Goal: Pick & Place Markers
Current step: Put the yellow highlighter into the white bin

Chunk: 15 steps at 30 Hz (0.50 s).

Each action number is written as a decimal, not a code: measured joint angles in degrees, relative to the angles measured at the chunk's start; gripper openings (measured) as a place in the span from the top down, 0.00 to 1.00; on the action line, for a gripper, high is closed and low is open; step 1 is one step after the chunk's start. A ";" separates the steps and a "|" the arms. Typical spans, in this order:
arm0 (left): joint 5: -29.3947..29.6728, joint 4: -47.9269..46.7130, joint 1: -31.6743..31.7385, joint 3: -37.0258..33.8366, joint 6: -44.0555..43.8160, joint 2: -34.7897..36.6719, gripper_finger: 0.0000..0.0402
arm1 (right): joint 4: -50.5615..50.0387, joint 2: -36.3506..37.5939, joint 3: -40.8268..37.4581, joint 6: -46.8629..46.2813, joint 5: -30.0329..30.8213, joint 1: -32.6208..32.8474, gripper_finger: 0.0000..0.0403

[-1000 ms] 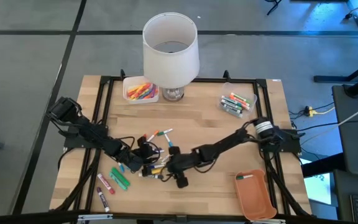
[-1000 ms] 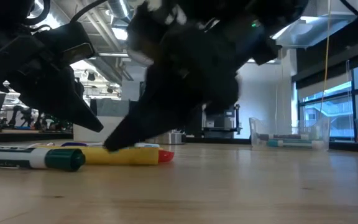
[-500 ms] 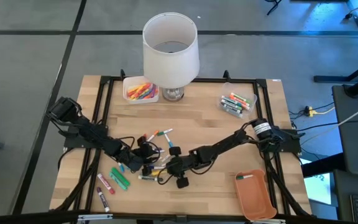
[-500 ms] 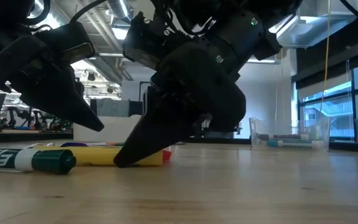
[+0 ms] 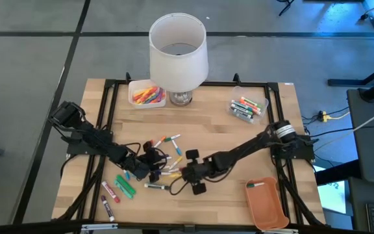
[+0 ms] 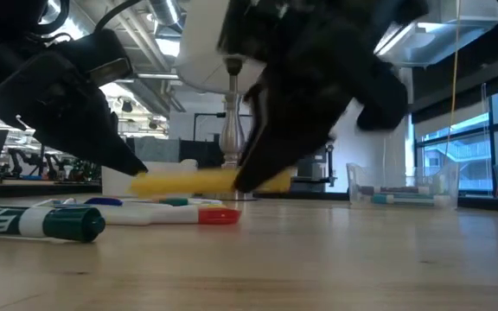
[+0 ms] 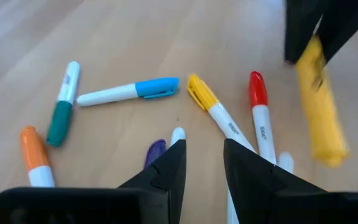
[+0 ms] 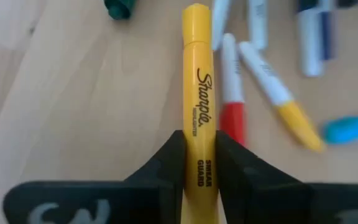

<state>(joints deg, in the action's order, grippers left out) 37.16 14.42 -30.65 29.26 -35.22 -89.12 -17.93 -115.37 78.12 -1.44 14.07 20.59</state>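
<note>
Several capped markers lie loose on the wooden table (image 5: 226,140) around its middle, among them a blue-capped one (image 7: 132,91), a yellow-capped one (image 7: 213,109) and a red-capped one (image 7: 260,109). My right gripper (image 8: 199,163) is shut on a yellow highlighter (image 6: 201,180) a little above them. My left gripper (image 7: 202,165) stands slightly open just left of it, low over a purple marker (image 7: 156,151), with nothing between its fingers. A green-capped marker (image 6: 46,222) lies nearer the table's front. My right gripper pinches the yellow highlighter's barrel (image 8: 199,155) between its two fingers, on its two sides near one end. The fingers slant down from the table's right, and the highlighter runs on ahead of them. It hangs about level, lifted clear of the table.
A lamp with a white shade (image 5: 178,49) stands at the far edge between a bin of bright markers (image 5: 147,95) and a clear bin of markers (image 5: 247,107). An orange tray (image 5: 266,205) sits near right. Green and red markers (image 5: 119,188) lie near left.
My right gripper has taken hold of the yellow highlighter that lay on the table and gone up and toward the table's right edge with it. The highlighter now hangs level, clear of the wood. A white marker with a red cap shows where it lay.
</note>
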 joint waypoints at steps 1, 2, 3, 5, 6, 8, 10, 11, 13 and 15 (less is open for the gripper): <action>0.67 0.38 0.00 0.00 0.01 0.00 0.75 | -1.70 0.89 0.07 -0.21 1.57 0.32 0.84; 1.61 1.11 0.00 0.00 0.13 0.00 0.75 | -3.51 1.57 0.10 -0.86 3.27 0.58 0.84; 2.53 2.05 0.00 0.00 0.64 0.00 0.75 | -5.45 1.94 0.10 -1.57 5.13 0.78 0.84; 3.42 4.76 0.00 0.00 2.76 0.00 0.75 | -8.73 2.29 0.10 -3.05 9.26 1.21 0.84; 3.31 6.62 0.00 -0.02 4.30 0.00 0.75 | -10.17 2.32 0.07 -4.07 11.91 1.43 0.84; 1.33 10.44 0.00 -0.02 7.31 0.00 0.75 | -11.86 2.44 0.07 -5.75 16.42 1.80 0.84; -1.24 14.49 0.00 -0.02 11.10 0.00 0.75 | -12.44 2.49 0.07 -7.11 18.80 2.03 0.84; -1.98 16.42 -0.13 -0.02 12.71 -0.07 0.75 | -12.08 2.49 0.07 -7.33 19.03 2.11 0.84; -2.91 19.59 -0.47 0.00 16.59 -0.77 0.74 | -10.71 2.49 0.07 -7.08 18.93 2.39 0.84; -2.90 22.42 -0.96 0.00 21.68 -2.40 0.73 | -9.05 2.49 0.10 -6.12 18.91 2.71 0.84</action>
<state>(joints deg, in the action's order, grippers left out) 34.26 36.85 -31.61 29.26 -13.55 -91.52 -26.97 -112.88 78.22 -7.56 32.97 23.31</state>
